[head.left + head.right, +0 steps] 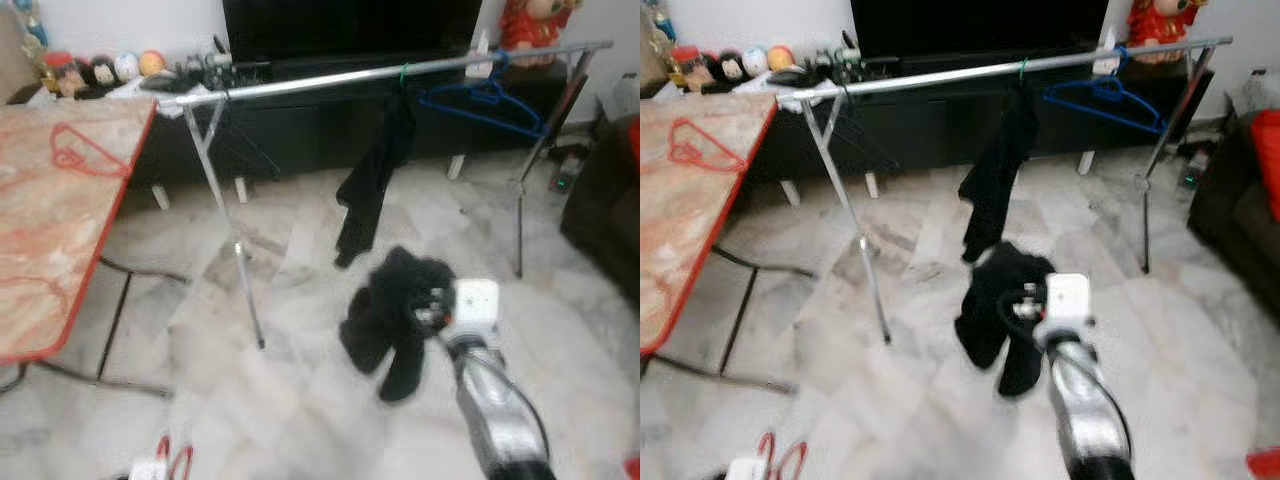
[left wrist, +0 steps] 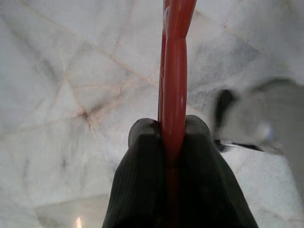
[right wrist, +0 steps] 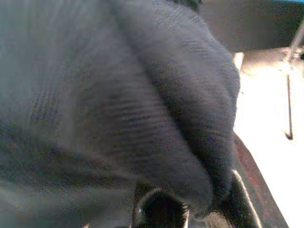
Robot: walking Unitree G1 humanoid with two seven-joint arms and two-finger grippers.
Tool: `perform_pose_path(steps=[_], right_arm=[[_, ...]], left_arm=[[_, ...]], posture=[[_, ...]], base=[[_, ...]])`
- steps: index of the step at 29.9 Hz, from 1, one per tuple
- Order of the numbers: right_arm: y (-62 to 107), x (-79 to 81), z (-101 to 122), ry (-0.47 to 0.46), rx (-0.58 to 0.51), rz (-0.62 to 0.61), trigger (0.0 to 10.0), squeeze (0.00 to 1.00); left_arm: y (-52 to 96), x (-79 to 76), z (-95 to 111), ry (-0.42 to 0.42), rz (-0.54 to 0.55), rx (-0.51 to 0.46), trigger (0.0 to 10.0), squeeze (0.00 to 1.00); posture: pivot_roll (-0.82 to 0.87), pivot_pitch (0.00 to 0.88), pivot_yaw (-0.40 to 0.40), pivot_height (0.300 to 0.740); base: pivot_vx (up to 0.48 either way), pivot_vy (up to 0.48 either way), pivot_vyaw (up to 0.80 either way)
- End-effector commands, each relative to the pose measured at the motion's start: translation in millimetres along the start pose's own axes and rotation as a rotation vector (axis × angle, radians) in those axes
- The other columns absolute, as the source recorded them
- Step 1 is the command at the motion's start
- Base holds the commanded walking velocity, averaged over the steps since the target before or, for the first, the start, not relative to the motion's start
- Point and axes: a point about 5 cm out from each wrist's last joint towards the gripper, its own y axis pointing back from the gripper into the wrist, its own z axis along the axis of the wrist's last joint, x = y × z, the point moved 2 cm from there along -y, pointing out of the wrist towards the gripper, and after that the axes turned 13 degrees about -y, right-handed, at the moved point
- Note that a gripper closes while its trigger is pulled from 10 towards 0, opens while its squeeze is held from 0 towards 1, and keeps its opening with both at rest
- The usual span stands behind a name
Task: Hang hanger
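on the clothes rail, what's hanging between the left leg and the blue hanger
A black garment hangs from the rail, between its left leg and the blue hanger. The left eye view shows it.

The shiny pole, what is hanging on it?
On the shiny pole hang a blue hanger and a black cloth on a green hook. The cloth covers whatever hanger it hangs from.

Even, soft daylight is filling the room — the marble floor (image 1: 300,400) is showing no hard shadows. Both head views are smearing with motion blur. The dark garment (image 3: 118,104) is blurring close to the right wrist lens — bright floor beyond it is washing out.
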Motion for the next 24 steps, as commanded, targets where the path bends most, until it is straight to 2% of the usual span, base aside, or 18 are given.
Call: perform_pose_path(steps=[1,11,19,24], right_arm=[[-6.2,10.6,14.3,0.012,-0.051,0.038,10.0,0.00],[-8.4,17.2,16.4,0.015,-0.056,0.076,10.0,0.00],[-10.0,20.9,23.5,0.029,-0.085,0.095,10.0,0.00],[-13.8,22.8,38.8,0.025,-0.141,0.091,10.0,0.00]], left_arm=[[0.8,6.0,-4.0,0.001,0.012,0.016,10.0,0.00],[1.1,3.9,-8.0,0.018,0.010,0.030,10.0,0.00],[1.1,3.5,-7.6,0.023,0.011,0.028,10.0,0.00],[1.0,2.9,-7.5,0.019,0.008,0.027,10.0,0.00]], posture=[[0.00,0.000,-0.009,0.740],[0.00,0.000,-0.018,0.740],[0.00,0.000,-0.021,0.740],[0.00,0.000,-0.020,0.740]], base=[[0.000,0.480,0.80],[0.000,0.480,0.60],[0.000,0.480,0.80],[0.000,0.480,0.08]])
